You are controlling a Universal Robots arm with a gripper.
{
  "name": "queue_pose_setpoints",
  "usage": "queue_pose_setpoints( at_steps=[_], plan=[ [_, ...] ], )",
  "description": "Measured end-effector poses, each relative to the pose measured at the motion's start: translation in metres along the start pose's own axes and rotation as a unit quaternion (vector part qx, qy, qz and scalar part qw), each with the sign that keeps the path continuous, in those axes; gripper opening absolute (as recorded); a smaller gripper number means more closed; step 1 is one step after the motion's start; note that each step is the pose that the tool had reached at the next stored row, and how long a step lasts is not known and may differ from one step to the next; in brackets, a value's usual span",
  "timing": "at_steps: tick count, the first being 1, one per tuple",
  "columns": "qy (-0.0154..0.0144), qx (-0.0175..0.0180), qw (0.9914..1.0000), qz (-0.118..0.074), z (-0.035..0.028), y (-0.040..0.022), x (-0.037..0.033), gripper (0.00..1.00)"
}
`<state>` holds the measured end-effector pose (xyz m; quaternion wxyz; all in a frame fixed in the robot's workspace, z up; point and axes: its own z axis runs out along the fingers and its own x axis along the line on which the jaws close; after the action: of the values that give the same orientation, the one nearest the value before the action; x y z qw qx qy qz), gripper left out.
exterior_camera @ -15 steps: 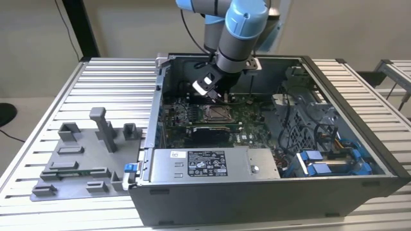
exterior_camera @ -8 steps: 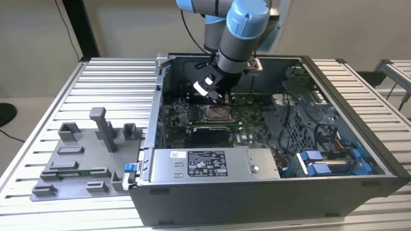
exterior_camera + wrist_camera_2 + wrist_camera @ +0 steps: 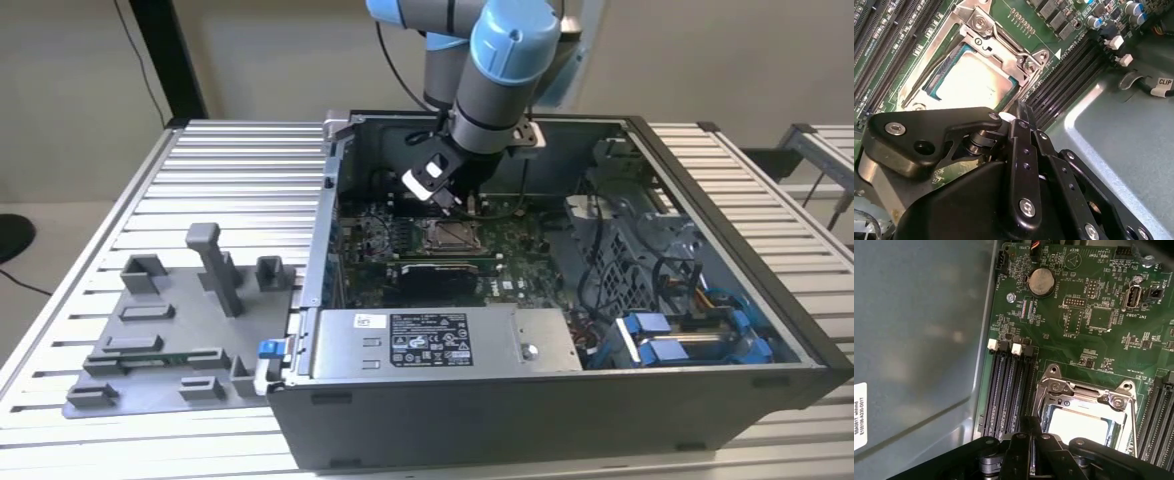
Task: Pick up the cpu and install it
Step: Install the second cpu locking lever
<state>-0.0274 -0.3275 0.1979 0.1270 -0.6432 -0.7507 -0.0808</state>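
The gripper (image 3: 1021, 112) hangs inside the open computer case (image 3: 694, 400), low over the green motherboard (image 3: 1079, 347), its black linkage crowding the near edge of both wrist views. The fingers (image 3: 1030, 427) appear drawn together into a narrow tip with nothing visible between them; they look closed and empty, though the very tips are partly hidden by the gripper's own body.

Just beyond that tip lies the cpu (image 3: 971, 82), its pale silver-white top showing as a flat square seated inside the metal-framed socket (image 3: 999, 37). In the first wrist view the same chip (image 3: 1079, 426) sits directly ahead of the fingertips, bordered by the socket frame (image 3: 1086, 390). Whether the tip touches the chip cannot be told.

Beside the socket, close to the gripper, run the dark memory slots (image 3: 1006, 390) with white latches at their ends. Farther out on the board are a round coin battery (image 3: 1041, 282) and small connectors.

In the exterior view the gripper (image 3: 447, 200) points down at the socket area (image 3: 447, 235) from the blue-jointed arm (image 3: 501, 60). A power supply box (image 3: 434, 340) fills the case's near side. Well away, outside the case on the exterior view's left, a grey fixture tray (image 3: 174, 340) rests on the ribbed metal table (image 3: 200, 190)
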Motion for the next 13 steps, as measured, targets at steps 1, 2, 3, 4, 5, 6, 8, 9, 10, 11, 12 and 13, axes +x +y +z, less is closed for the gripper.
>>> queue_pose_setpoints(
  at_steps=[1, 2, 3, 4, 5, 6, 8, 9, 10, 11, 12, 13],
  plan=[
    [-0.0001, 0.0, 1.0, 0.0, 0.0002, 0.0, 0.0001, 0.0],
    [0.0, 0.0, 1.0, 0.0, 0.0004, 0.0, 0.0001, 0.0],
    [0.0, 0.0, 1.0, 0.0, 0.0005, 0.0, 0.0, 0.0],
    [0.0, 0.0, 1.0, 0.0, 0.0007, 0.0, 0.0, 0.0],
    [0.0, 0.0, 1.0, 0.0, 0.0009, 0.0001, 0.0, 0.0],
    [0.0, 0.0, 1.0, 0.0, 0.0011, 0.0002, 0.0, 0.0],
    [0.0, 0.0, 1.0, 0.0, 0.0015, 0.0004, 0.0002, 0.0],
    [0.0, 0.0, 1.0, 0.0, 0.0016, 0.0005, 0.0002, 0.0],
    [0.0, 0.0, 1.0, 0.0, 0.0018, 0.0006, 0.0003, 0.0],
    [0.0, 0.0, 1.0, 0.0, 0.0021, 0.0008, 0.0004, 0.0],
    [0.0001, 0.0, 1.0, 0.0, 0.0023, 0.0009, 0.0005, 0.0],
    [0.0, -0.0001, 1.0, 0.0, 0.0025, 0.0012, 0.0007, 0.0]
  ],
)
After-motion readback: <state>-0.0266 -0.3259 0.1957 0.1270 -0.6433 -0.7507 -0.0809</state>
